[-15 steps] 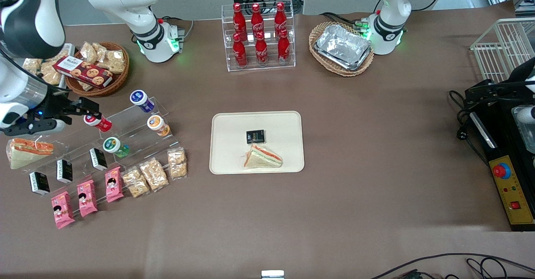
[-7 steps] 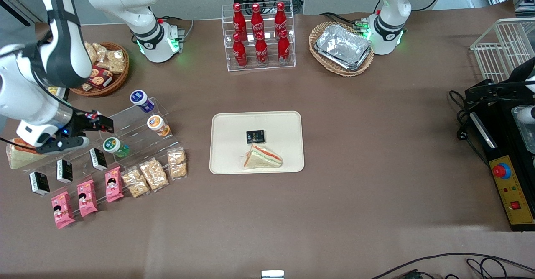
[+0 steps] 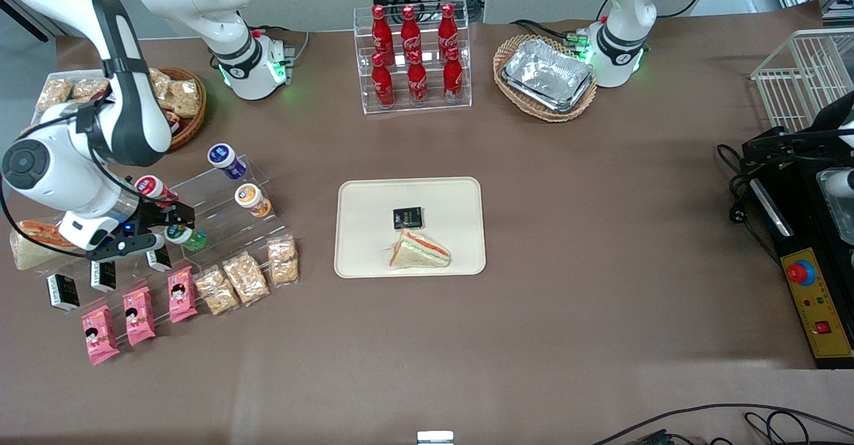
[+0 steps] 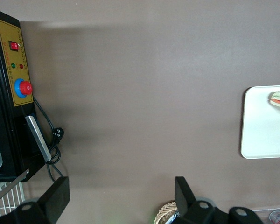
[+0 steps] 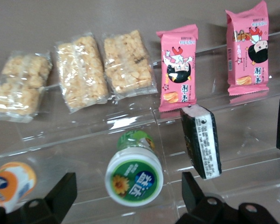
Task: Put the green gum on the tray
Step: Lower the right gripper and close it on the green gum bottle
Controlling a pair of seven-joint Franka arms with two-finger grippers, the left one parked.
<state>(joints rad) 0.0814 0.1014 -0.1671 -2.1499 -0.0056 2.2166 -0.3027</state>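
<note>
Small green gum bottle with white round lid (image 5: 135, 174) lies on clear acrylic stepped display rack (image 3: 220, 208), lid tilted up toward wrist camera. Black two-finger gripper (image 3: 175, 226) hovers over that rack, fingers (image 5: 60, 193) spread wide either side of bottle, not touching it as far as wrist view shows. Orange-bodied canister (image 3: 252, 199) on same rack, just beside bottle. Large cream rectangular tray (image 3: 410, 191) sits well apart from rack, toward table centre, carrying wrapped triangular sandwich (image 3: 419, 250) and small black packet (image 3: 407, 217).

Six red cola bottles (image 3: 413, 55) in a clear rack; foil trays (image 3: 548, 73) in a wicker basket (image 3: 508, 55)
</note>
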